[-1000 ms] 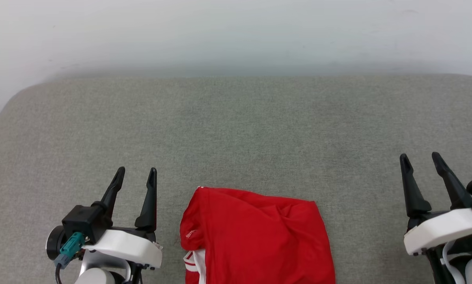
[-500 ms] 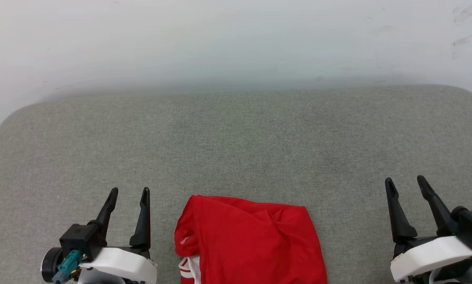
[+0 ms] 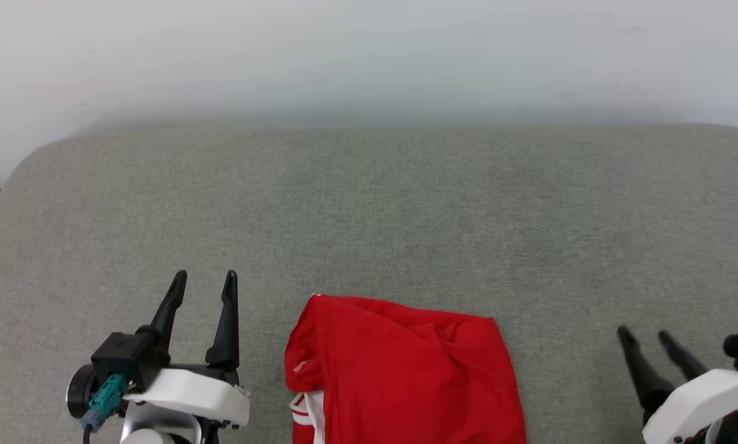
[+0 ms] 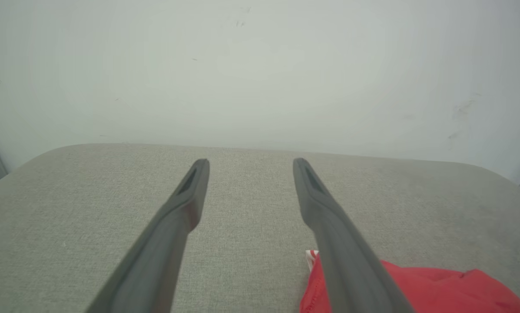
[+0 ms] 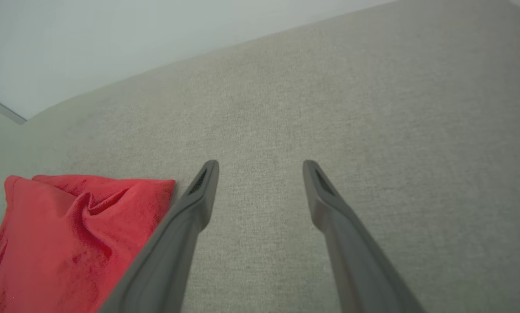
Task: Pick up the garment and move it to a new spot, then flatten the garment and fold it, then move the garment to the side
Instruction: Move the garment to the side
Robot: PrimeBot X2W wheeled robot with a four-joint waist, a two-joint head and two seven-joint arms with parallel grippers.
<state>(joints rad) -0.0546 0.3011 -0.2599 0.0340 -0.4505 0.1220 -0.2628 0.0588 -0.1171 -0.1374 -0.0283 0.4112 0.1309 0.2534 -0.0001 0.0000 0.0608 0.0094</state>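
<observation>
From the head view, the garment [image 3: 399, 370] lies on the grey cloth-covered counter [image 3: 369, 203], at the near edge of the picture and a little right of centre. It is a folded red bundle with soft creases across its top. A strip of white sleeve with red stripes [image 3: 307, 413] peeks out at its lower left corner, and its near part runs out of the bottom of the picture. The left pincer [image 3: 205, 275] sits just beside the garment's left edge without touching it, its two dark fingers spread apart and pointing up the picture, nothing between them. The right pincer [image 3: 643, 333] is low in the right corner, well apart from the garment, slightly blurred, its fingers also parted and bare. A pale wall [image 3: 369, 55] rises behind the counter.

In the left wrist view, the left pincer [image 4: 250, 161] stands released over bare grey cloth. The garment [image 4: 438, 291] shows as a red heap at the lower right, partly behind the right-hand finger, with a bit of white-and-red trim [image 4: 310, 256] at its edge.

In the right wrist view, the right pincer [image 5: 260, 163] is likewise released above the bare counter [image 5: 372, 108]. The garment [image 5: 68, 230] rests at the lower left, and one rumpled corner reaches the left-hand finger in this view. They do not touch.
</observation>
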